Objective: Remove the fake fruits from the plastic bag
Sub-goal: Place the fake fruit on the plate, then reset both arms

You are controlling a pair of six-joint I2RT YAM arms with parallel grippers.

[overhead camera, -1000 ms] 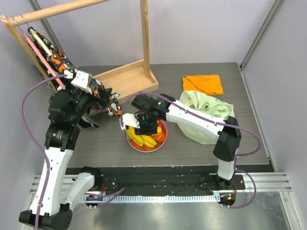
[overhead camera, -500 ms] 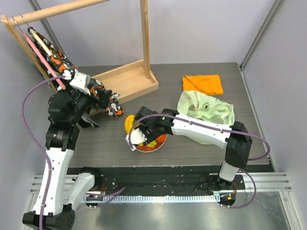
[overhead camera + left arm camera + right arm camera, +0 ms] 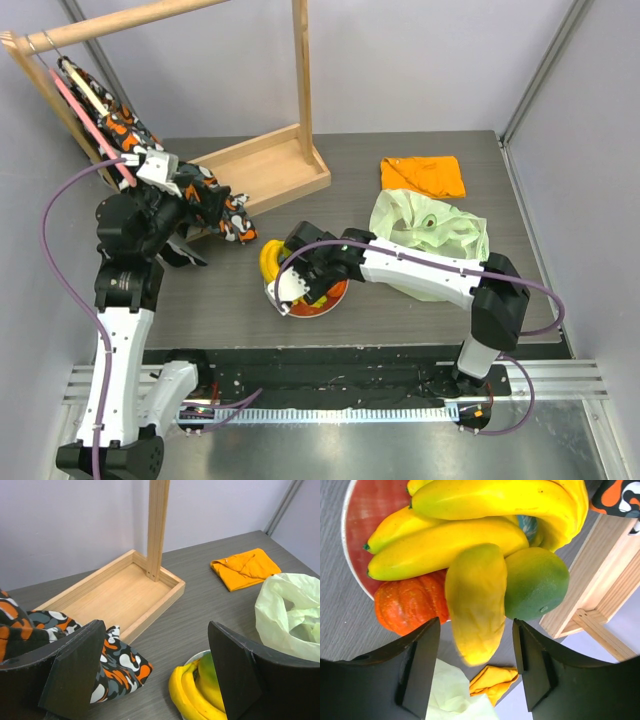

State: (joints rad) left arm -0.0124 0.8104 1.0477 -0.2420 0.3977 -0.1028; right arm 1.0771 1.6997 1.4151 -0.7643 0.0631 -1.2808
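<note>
The right hand [image 3: 475,625], fingers spread loose around the fake fruits [image 3: 470,545] on the plate [image 3: 365,510], should lift straight up without nudging them.

Bare tabletop [image 3: 350,205] runs between the wooden stand [image 3: 265,170], the plate [image 3: 370,505] and the plastic bag [image 3: 440,235].

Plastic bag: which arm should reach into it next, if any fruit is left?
Right, probably. The right pincer, open, hangs over the plate, close to the bag. The left pincer, also open, is by the patterned cloth and wooden stand, with the plate between it and the bag.
</note>
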